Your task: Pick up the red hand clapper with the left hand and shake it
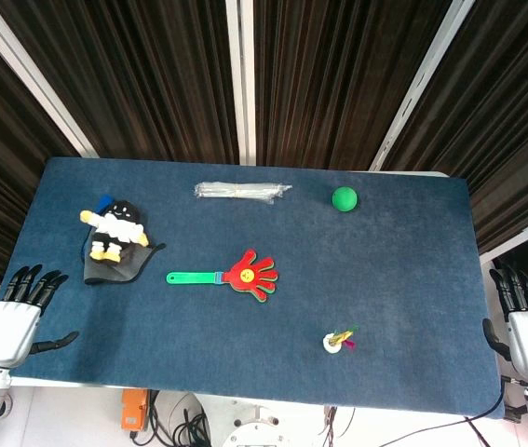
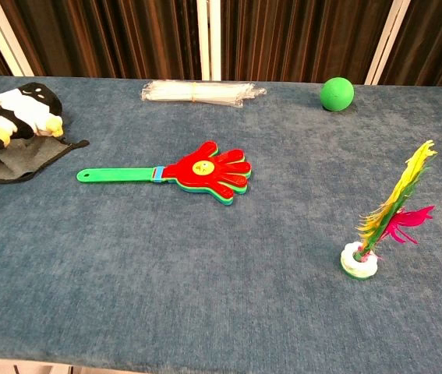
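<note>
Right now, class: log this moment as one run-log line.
phase: pre-grasp | left hand: open, table edge | right hand: open | red hand clapper: flat, untouched

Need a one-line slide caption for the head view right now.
Red hand clapper lies untouched mid-table; left hand and right hand wait open at the table's edges.

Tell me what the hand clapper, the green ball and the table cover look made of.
Red hand-shaped clapper with green handle: likely hard plastic, going by its smooth, saturated, stacked palm layers.
Small green ball: possibly rubber or foam; its surface looks matte and even.
Dark blue table cover: fabric, probably felt or short-pile cloth, with a fuzzy, non-reflective texture.
</note>
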Action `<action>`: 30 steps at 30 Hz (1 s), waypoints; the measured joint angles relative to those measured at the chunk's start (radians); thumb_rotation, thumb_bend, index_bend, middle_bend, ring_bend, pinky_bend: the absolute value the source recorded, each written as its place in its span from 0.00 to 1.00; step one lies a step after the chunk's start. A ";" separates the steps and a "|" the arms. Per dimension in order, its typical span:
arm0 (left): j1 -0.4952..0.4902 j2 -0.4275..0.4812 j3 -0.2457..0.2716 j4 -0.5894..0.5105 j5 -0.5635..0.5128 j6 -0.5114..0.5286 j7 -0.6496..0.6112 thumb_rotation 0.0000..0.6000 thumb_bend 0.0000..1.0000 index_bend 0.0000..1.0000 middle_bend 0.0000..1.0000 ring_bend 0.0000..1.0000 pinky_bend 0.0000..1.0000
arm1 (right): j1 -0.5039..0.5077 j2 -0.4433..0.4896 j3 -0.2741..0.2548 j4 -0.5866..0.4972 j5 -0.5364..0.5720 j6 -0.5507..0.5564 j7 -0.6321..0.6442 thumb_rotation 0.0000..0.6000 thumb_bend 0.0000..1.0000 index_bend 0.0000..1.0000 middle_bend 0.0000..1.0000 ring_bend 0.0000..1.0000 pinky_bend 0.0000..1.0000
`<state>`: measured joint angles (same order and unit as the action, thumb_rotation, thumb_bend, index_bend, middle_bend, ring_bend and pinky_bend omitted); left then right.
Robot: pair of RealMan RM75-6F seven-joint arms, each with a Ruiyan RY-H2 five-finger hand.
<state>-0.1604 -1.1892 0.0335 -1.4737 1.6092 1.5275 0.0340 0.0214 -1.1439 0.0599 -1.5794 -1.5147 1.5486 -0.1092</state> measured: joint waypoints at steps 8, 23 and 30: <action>0.005 0.002 -0.007 -0.008 0.002 0.000 0.002 0.72 0.10 0.16 0.13 0.00 0.06 | 0.002 0.001 0.002 0.001 0.003 -0.006 0.009 1.00 0.33 0.00 0.00 0.00 0.00; -0.076 -0.007 -0.037 -0.056 0.015 -0.107 0.000 0.76 0.09 0.16 0.13 0.00 0.06 | 0.004 0.008 0.008 -0.006 0.013 -0.011 0.007 1.00 0.33 0.00 0.00 0.00 0.00; -0.162 -0.066 -0.076 -0.092 0.001 -0.212 0.020 0.79 0.09 0.16 0.13 0.00 0.06 | 0.002 0.010 0.008 -0.001 0.014 -0.009 0.016 1.00 0.33 0.00 0.00 0.00 0.00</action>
<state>-0.3226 -1.2556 -0.0425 -1.5659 1.6105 1.3154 0.0544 0.0238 -1.1336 0.0683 -1.5808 -1.5006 1.5393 -0.0929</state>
